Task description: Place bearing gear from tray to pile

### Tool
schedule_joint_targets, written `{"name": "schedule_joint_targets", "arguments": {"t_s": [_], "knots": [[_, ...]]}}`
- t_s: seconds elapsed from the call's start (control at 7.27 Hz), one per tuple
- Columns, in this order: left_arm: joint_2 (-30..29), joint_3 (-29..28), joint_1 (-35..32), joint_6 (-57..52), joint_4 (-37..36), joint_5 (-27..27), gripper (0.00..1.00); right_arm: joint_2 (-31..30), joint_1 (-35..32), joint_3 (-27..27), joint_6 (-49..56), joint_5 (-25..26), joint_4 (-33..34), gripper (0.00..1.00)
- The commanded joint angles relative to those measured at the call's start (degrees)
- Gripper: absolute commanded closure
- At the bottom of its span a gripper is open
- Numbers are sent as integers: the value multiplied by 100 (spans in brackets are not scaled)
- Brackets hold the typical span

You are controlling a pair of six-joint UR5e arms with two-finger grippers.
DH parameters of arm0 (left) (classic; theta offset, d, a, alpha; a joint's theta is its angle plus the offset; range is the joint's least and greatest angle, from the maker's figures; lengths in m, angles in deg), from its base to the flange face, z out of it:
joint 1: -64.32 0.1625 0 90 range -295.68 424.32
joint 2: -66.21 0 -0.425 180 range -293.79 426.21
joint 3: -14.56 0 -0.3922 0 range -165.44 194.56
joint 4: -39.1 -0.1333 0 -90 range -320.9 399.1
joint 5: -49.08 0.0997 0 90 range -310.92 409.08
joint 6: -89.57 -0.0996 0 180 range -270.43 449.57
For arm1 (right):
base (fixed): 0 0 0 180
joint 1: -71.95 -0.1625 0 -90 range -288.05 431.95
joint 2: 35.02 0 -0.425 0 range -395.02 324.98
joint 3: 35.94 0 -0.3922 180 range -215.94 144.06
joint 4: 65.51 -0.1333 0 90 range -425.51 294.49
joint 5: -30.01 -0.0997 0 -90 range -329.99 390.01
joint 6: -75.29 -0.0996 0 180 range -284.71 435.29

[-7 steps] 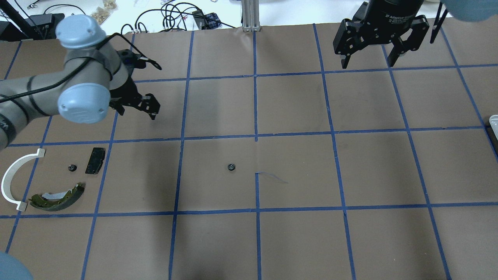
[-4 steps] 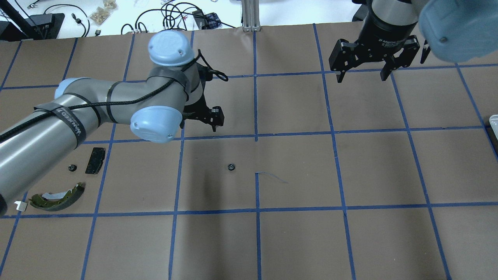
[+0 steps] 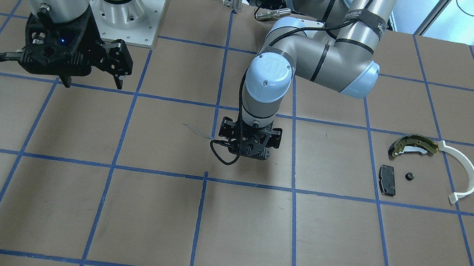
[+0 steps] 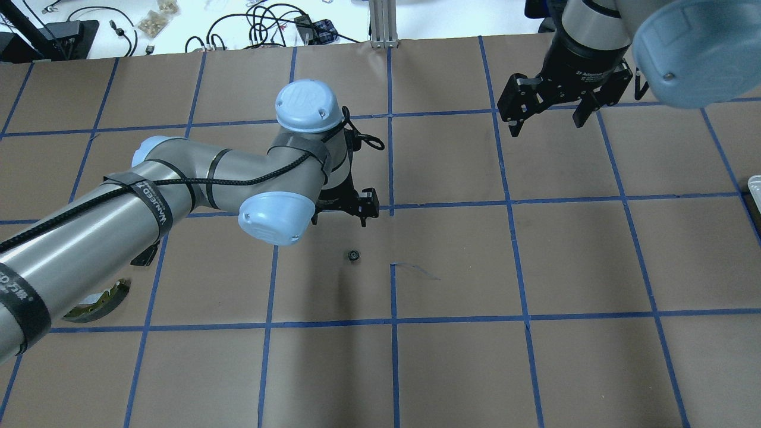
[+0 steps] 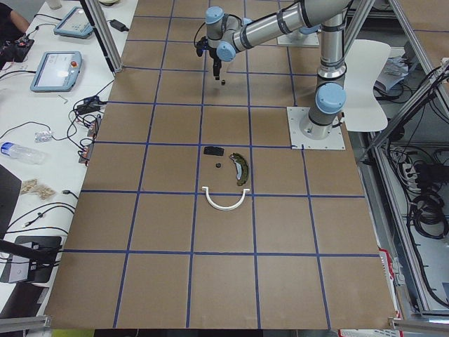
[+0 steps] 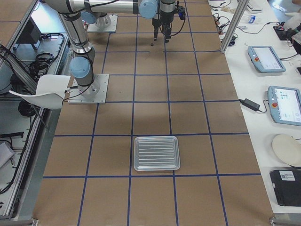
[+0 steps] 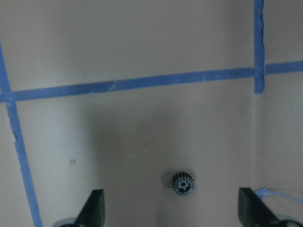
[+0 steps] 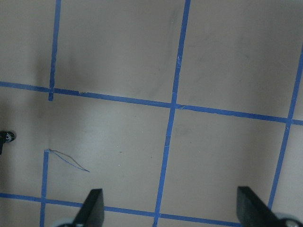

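Observation:
A small black bearing gear [image 4: 353, 255] lies alone on the brown paper at the table's middle. It shows in the left wrist view [image 7: 183, 182] between the open fingers. My left gripper [image 4: 363, 215] is open and empty, just above and beyond the gear. My right gripper [image 4: 547, 122] is open and empty, high at the far right. The pile lies at the left: an olive brake shoe [image 3: 414, 145], a white curved strip [image 3: 465, 174], a black pad [image 3: 387, 179] and a second small gear [image 3: 408, 176]. The grey tray [image 6: 156, 138] stands far right with nothing seen in it.
The left arm [image 4: 178, 178] stretches over the pile's side and hides most of it in the overhead view. Blue tape lines grid the brown paper. Cables and a post [image 4: 383, 24] lie beyond the far edge. The tray's corner [image 4: 755, 184] shows at the right edge.
My left arm has swung right from near the pile to the middle, over the lone gear. My right gripper has drifted slightly left. Both stayed open. The gear has not moved.

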Motion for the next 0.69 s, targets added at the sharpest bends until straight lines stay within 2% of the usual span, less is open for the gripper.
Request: {"name": "schedule_joint_targets", "arguments": {"t_s": [0.0, 0.28, 0.41, 0.55], "knots": [[-34, 349, -35, 9, -191, -19, 0, -38, -1, 22, -2, 4, 1, 0], [-104, 517, -70, 10, -295, -19, 0, -38, -1, 40, 24, 21, 9, 0], [-157, 517, -70, 18, -401, -228, 0, -38, -1, 40, 33, 22, 1, 0], [-218, 517, -70, 53, -550, -343, 17, -38, -1, 31, 67, 56, 9, 0]]}}
